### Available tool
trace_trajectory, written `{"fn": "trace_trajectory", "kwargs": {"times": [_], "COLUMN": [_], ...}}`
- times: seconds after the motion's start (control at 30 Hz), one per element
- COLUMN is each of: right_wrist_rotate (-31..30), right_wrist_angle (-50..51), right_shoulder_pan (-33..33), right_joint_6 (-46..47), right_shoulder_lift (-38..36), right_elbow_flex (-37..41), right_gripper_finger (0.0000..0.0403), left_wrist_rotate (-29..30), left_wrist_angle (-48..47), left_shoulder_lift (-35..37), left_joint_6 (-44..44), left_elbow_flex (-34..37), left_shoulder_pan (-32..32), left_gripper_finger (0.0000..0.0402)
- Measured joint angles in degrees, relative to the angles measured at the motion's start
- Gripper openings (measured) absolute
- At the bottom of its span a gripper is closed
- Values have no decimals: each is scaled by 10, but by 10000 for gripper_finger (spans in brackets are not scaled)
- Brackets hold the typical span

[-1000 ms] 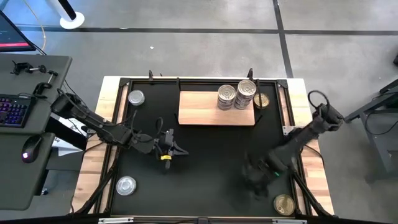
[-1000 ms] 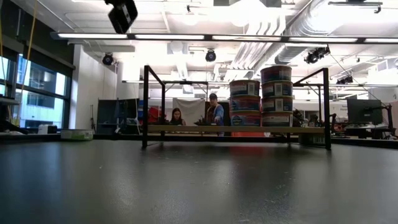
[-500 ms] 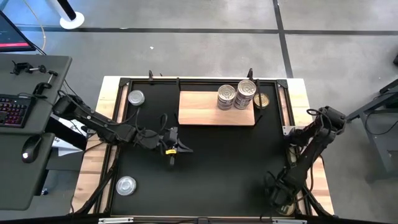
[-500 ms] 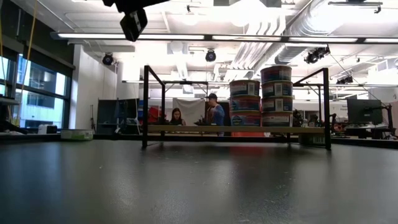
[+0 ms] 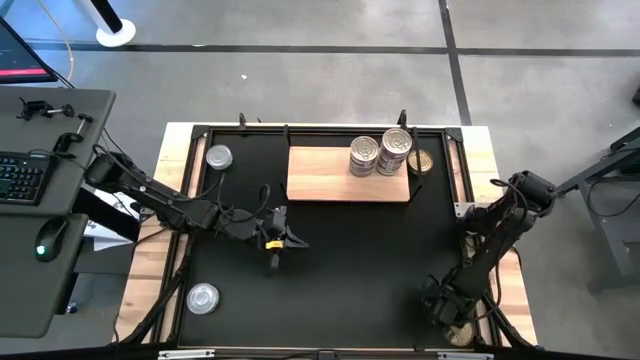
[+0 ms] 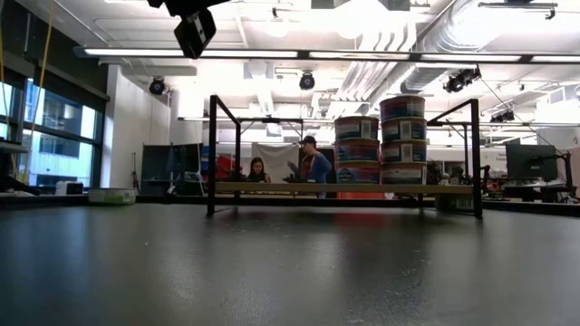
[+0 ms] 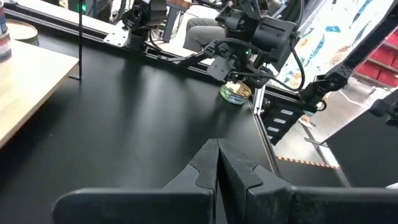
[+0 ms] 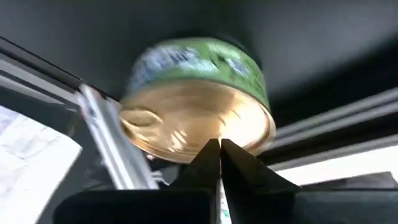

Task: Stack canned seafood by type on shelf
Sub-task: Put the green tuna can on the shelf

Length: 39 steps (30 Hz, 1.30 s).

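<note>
The right claw (image 5: 447, 315) sits low at the near right corner of the bench (image 5: 340, 260), directly over a gold-lidded tin (image 8: 198, 102) with a green label. Its fingers are pressed together in front of the lid and grip nothing; the tin lies on the black mat, just beside the frame rail.

The left claw (image 5: 278, 243) hangs over the mat left of centre, fingers together, empty.

The shelf (image 5: 330, 175) lies at the far side of the mat. Two stacks of tins (image 5: 380, 153) stand side by side at its right end, touching or nearly so. A gold tin (image 5: 420, 161) rests just off its right edge. Two silver tins lie on the mat's left side, one far (image 5: 218, 157), one near (image 5: 203, 297).
</note>
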State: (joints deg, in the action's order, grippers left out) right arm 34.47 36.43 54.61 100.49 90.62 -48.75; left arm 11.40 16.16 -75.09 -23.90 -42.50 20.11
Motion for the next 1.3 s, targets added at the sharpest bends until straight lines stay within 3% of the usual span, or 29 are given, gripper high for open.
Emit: {"fn": "trace_trajectory", "kwargs": {"times": [0.4, 0.77, 0.93, 1.13, 1.3], "right_wrist_rotate": [-32, -284, -324, -324, -393], "right_wrist_angle": [-93, -114, -152, -60, 38], "right_shoulder_pan": [-131, -323, -398, -406, -364], "right_joint_6": [-106, -323, -439, -563, -564], "right_shoulder_lift": [44, 51, 53, 46, 44], "right_elbow_flex": [-3, -69, -113, -209, -227], "right_gripper_finger": [0, 0, 0, 0, 0], "left_wrist_rotate": [15, 36, 63, 56, 65], "left_wrist_angle": [-30, -27, -23, 40, 63], "left_shoulder_lift": [-38, -104, -139, -165, -185], "left_joint_6": [-48, -75, -74, -23, 31], "left_elbow_flex": [0, 0, 0, 0, -19], "left_shoulder_pan": [67, 92, 73, 22, -46], "left_gripper_finger": [0, 0, 0, 0, 0]}}
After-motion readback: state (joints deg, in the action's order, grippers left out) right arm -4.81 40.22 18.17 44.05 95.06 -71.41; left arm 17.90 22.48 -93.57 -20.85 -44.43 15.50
